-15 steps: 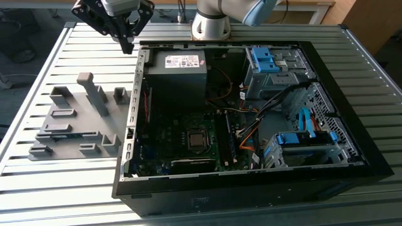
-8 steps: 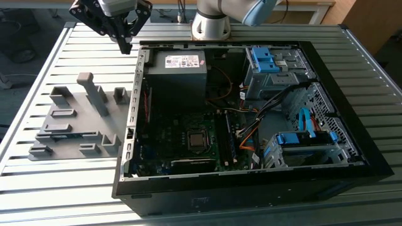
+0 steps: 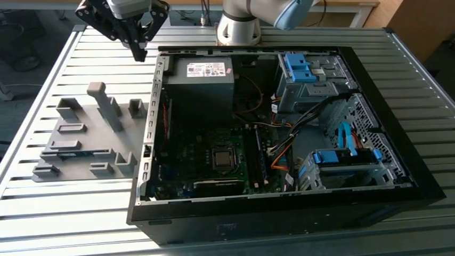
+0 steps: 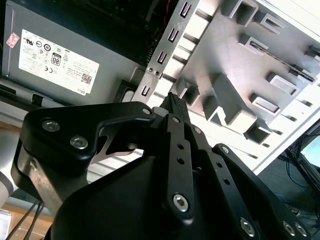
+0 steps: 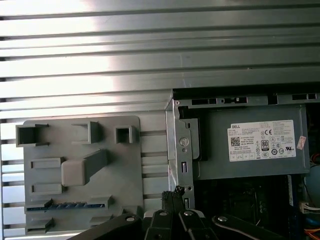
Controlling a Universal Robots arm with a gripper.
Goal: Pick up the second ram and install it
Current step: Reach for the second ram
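The second ram is a thin dark board with blue marks. It stands on its long edge in a slot near the front of the grey fixture plate, on the exterior view's left of the computer case; the first wrist view shows this second ram too. My gripper hangs high over the table behind the plate, by the case's back left corner, far from the ram. In both wrist views its fingertips meet with nothing between them.
The open computer case fills the table's middle, with its power supply at the back, motherboard and blue drive bays. A tall grey post and several blocks stand on the plate. The arm's base stands behind the case.
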